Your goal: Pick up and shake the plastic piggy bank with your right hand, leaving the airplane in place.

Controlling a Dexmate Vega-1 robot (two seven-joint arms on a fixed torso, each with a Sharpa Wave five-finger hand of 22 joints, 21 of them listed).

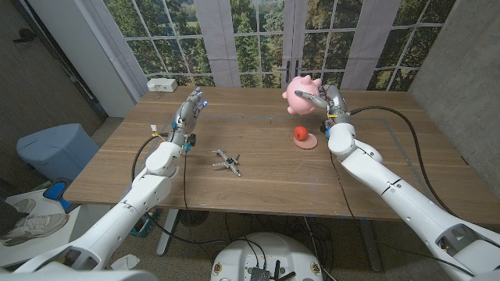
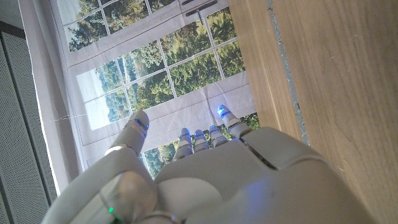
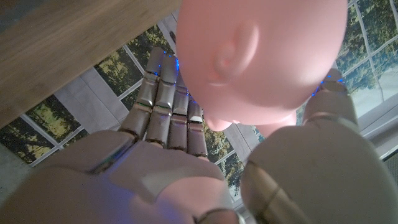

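Note:
My right hand (image 1: 326,99) grips the pink plastic piggy bank (image 1: 301,93) and holds it up in the air above the table's far right part. In the right wrist view the piggy bank (image 3: 267,59) sits between the fingers (image 3: 165,112) and the thumb of my right hand (image 3: 186,168). A small metal airplane (image 1: 227,161) lies on the wooden table (image 1: 258,183) near the middle. My left hand (image 1: 187,109) stands raised at the table's left, fingers straight and apart, holding nothing. The left wrist view shows the palm of my left hand (image 2: 205,180) by the table's edge.
A red ball on a pink disc (image 1: 302,136) sits on the table just below the lifted piggy bank. A white box (image 1: 162,83) lies at the far left corner. Windows stand behind the table. A blue bin (image 1: 56,150) stands on the floor to the left.

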